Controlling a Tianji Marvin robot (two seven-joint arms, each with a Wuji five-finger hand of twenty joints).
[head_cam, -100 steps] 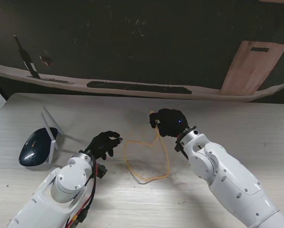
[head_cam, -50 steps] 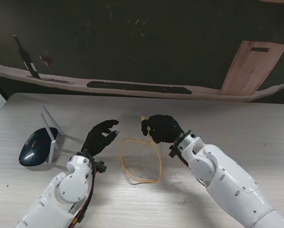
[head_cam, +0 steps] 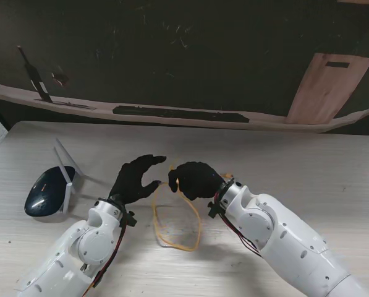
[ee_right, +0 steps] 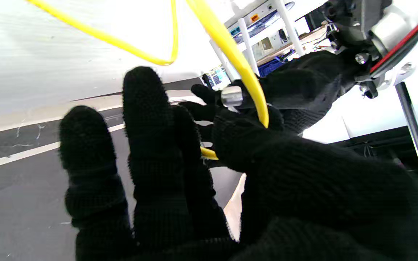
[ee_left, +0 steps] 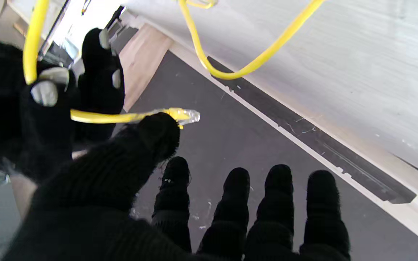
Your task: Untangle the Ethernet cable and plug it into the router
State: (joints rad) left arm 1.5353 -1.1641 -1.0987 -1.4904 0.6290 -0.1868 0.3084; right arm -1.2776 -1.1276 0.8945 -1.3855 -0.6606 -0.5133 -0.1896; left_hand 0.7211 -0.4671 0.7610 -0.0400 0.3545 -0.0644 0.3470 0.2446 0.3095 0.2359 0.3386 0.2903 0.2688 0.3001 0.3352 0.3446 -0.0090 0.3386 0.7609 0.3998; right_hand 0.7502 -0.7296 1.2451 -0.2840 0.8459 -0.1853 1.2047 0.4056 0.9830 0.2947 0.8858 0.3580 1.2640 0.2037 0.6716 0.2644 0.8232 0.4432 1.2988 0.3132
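A thin yellow Ethernet cable (head_cam: 175,238) hangs in a loop from my right hand (head_cam: 193,179), which is shut on it just behind the plug. The clear plug (ee_left: 187,115) sticks out toward my left hand (head_cam: 136,178), whose fingers are spread; its thumb (ee_left: 158,136) touches the cable near the plug without closing on it. In the right wrist view the cable (ee_right: 245,72) runs between my thumb and fingers. The dark blue router (head_cam: 45,190) with white antennas lies at the far left of the table, apart from both hands.
The pale wooden table (head_cam: 308,167) ends at a dark floor beyond. A long black strip (head_cam: 181,114) lies past the far edge. A wooden board (head_cam: 326,86) leans at the back right.
My right hand carried the cable end leftward, toward my left hand. My left hand rose and opened, its fingers now meeting the plug end. The loop shifted left.
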